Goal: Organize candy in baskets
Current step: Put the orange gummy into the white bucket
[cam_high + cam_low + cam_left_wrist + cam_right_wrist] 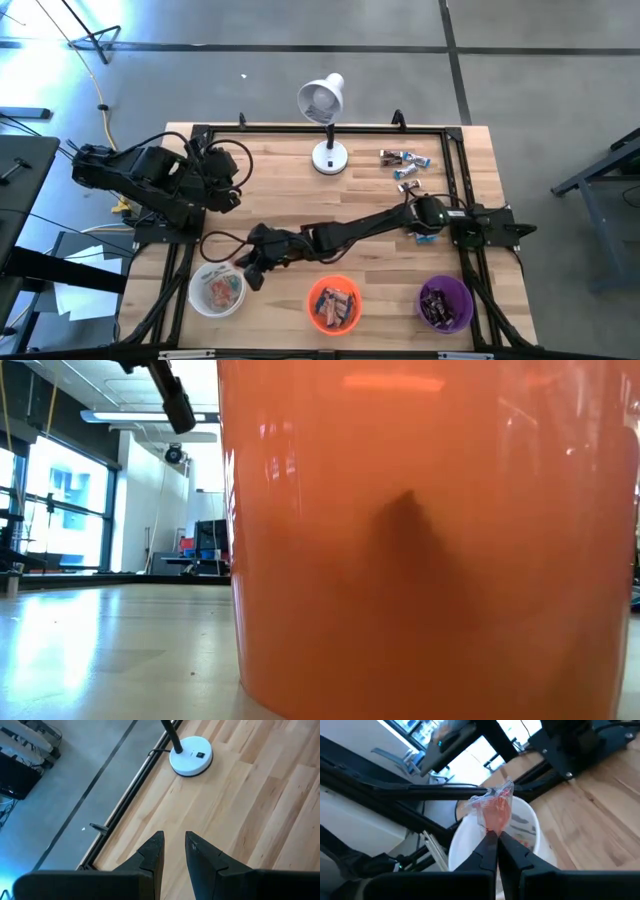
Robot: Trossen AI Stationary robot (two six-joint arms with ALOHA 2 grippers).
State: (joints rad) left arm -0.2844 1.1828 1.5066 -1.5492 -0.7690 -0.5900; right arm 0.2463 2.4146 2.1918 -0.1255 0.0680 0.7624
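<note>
My right gripper reaches across the table from the right and hangs over the far rim of the white basket, shut on a candy in a clear and red wrapper. The white basket holds several candies, and so do the orange basket and the purple basket along the near edge. Loose candies lie on the wood at the far right. My left gripper hangs folded back at the table's left, open, with nothing between its fingers. My right gripper pinches the candy by one end of its wrapper between its two fingertips. The fingers come slanting down from the table's right. The candy sticks out past the fingertips, lifted clear above the white basket.
A white desk lamp stands on its round base at the far middle of the table. A black frame rail runs round the table's edges. In the low view the orange basket blocks most of the sight.
</note>
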